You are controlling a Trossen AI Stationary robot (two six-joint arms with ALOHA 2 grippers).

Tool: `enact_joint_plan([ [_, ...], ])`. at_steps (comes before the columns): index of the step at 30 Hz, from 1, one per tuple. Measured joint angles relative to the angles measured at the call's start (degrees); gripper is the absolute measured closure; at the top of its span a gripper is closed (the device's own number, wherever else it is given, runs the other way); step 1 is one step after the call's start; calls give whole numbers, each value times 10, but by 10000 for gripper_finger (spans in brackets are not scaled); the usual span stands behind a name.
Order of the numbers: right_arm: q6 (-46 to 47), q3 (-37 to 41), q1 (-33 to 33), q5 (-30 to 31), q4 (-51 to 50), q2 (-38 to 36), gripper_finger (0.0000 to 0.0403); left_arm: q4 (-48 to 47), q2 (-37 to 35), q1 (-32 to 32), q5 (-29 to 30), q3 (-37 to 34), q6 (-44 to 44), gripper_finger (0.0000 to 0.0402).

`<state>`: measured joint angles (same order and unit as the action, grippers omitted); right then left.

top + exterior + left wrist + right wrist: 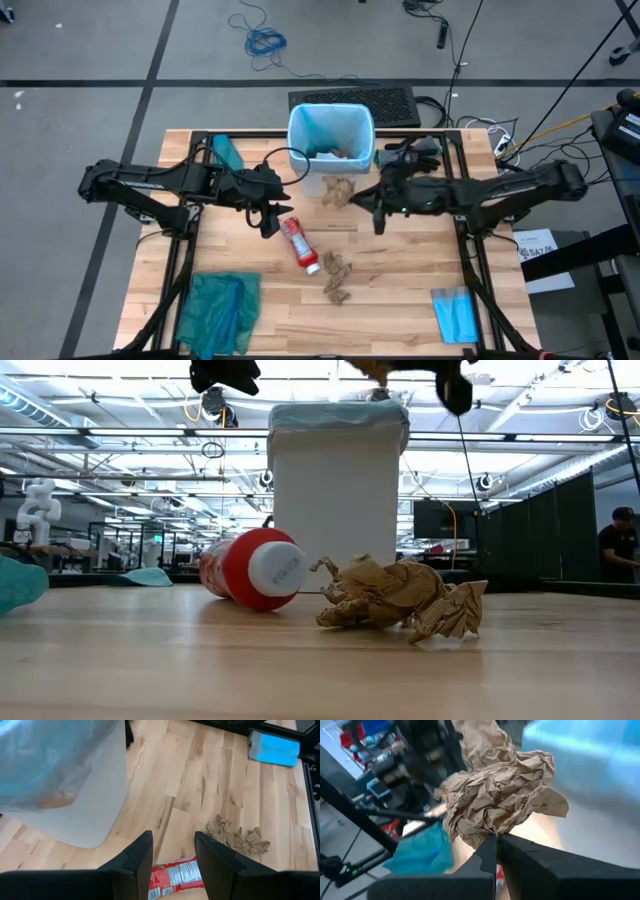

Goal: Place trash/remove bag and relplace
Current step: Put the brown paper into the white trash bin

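Bottle (175,876) half behind left fingers (135,862)

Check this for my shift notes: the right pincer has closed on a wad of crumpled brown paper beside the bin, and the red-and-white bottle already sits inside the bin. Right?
Not quite. The right pincer is shut on the crumpled brown paper by the bin, but the red-and-white bottle still lies on the table, as the high view shows, below the open left pincer.
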<state>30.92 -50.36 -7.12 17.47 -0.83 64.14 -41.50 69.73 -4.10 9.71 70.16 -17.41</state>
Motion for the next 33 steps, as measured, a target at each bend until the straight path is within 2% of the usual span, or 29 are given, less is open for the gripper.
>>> enact_joint_plan([
  [3, -35, -26, 14, 7, -5, -16, 403, 1, 0, 0, 7, 0, 0, 261],
  [7, -103, -98, 46, 10, -42, -10, 403, 7, 0, 0, 11, 0, -1, 261],
  [15, -217, -274, 153, 2, -218, 84, 403, 8, 0, 0, 15, 0, -3, 261],
  [22, -226, -301, 230, -46, -263, 168, 399, 12, 0, 0, 21, 0, -3, 261],
  [26, -226, -301, 244, -63, -249, 180, 366, 11, 0, 0, 21, 0, -3, 261],
  [33, -232, -301, 244, -77, -221, 162, 263, 11, 0, 0, 21, 0, -3, 261],
])
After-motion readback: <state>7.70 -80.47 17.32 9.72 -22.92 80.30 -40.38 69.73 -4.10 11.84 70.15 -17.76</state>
